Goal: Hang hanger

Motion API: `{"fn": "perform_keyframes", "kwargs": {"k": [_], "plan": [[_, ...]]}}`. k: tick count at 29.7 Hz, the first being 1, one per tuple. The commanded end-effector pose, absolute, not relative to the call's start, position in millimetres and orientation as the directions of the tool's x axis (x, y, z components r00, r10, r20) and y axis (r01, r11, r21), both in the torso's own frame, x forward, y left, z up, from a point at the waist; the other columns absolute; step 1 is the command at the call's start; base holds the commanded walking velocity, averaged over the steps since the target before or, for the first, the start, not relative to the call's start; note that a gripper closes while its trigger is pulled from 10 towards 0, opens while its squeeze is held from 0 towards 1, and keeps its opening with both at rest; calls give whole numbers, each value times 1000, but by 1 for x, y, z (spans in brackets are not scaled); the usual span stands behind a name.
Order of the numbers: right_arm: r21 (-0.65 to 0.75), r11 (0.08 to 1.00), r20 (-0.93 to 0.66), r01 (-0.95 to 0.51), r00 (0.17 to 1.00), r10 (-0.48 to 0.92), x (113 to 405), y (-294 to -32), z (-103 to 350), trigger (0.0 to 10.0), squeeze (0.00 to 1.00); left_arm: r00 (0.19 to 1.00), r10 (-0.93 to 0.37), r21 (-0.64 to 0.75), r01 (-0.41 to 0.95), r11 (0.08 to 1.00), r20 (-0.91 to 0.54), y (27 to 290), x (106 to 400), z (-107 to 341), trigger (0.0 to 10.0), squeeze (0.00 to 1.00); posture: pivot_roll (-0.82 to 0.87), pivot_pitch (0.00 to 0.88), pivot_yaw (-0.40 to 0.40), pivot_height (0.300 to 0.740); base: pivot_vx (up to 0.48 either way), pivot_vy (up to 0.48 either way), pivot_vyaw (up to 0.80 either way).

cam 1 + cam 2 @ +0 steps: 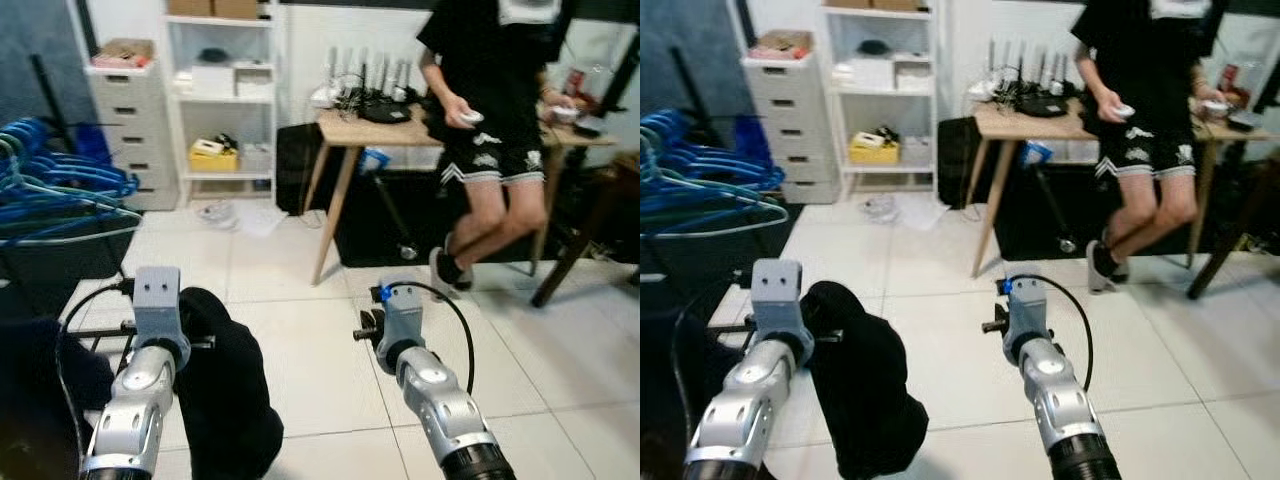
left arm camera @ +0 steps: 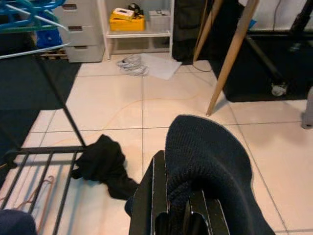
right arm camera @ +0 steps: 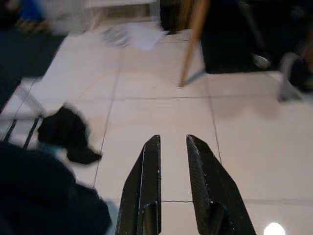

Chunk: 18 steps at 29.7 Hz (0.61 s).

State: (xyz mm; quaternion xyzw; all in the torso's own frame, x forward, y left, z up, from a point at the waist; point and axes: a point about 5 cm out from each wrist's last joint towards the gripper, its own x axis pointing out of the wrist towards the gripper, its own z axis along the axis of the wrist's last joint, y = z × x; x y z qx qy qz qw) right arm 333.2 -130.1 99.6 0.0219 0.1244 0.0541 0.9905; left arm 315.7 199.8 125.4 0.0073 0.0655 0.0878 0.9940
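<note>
Several blue hangers (image 1: 60,190) hang bunched on a dark rack at my left. A thin pale hanger (image 2: 34,191) lies on the floor under the rack's bottom bars (image 2: 39,156). My left gripper (image 2: 178,198) is shut on a dark knit garment (image 1: 225,390), which drapes over its fingers and hangs below the wrist. Held low over the tiles, my right gripper (image 3: 172,147) is open with nothing between its fingers. Another black garment (image 2: 102,164) lies crumpled on the floor beside the rack.
A person (image 1: 490,120) stands at a wooden table (image 1: 370,130) ahead on the right, holding small controllers. A white shelf unit (image 1: 225,100) and a drawer cabinet (image 1: 130,120) line the back wall. Papers and cable (image 2: 142,63) lie on the tiles.
</note>
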Motion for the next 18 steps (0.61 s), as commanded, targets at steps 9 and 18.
{"fn": "perform_keyframes", "kwargs": {"k": [9, 18], "plan": [[44, 998, -206, -38, 978, 47, 344, -150, 104, 10000, 0, 967, 220, 13, -220, 975, -125, 203, 331, 128, 10000, 0, 39, 30, 5, 740, 0, 0, -800], [26, 995, -206, -92, 974, 96, 346, -153, 99, 10000, 0, 952, 257, 36, -255, 966, -166, 200, 332, 116, 10000, 0, 32, 44, -17, 740, 0, 0, -800]]}}
